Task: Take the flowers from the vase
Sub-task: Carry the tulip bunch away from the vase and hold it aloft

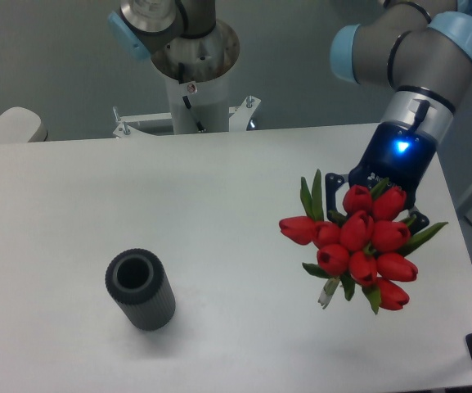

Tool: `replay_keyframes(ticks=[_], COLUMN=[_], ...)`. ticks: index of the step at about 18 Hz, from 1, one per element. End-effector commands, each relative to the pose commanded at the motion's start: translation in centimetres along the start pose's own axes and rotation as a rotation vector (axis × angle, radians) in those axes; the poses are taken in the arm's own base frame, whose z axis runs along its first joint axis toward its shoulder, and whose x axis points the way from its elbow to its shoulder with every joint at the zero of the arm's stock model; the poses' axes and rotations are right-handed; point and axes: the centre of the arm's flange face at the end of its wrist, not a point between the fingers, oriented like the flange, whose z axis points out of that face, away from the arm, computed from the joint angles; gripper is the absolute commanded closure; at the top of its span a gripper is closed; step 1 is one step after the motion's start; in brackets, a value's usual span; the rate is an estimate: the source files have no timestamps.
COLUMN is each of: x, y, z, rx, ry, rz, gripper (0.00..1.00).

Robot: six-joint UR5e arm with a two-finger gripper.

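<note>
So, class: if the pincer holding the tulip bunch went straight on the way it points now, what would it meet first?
The pincer points down and toward the camera, shut on the flowers. Beyond the bunch, only the bare table near its front right appears to lie ahead, though depth is unclear.

A broad white rectangular desk [244, 205] with rounded corners and a smooth matte top fills most of the view. Standing upright on its near left part is a small dark grey ribbed cylindrical vase [141, 291] with thick walls and a round hole open at the top. It casts a faint shadow on the white surface just beside its base.
</note>
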Motion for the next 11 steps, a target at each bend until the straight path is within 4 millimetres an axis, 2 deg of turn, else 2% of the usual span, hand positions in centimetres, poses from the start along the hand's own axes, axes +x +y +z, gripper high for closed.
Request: replay_keyframes(ticks=[4, 11], x=[-0.6, -0.43], y=[0.42, 0.11], z=[-0.61, 0.04], rx=[-0.04, -0.107], ry=[-0.037, -0.064], rz=[0.004, 0.05], gripper=[0.67, 0.67])
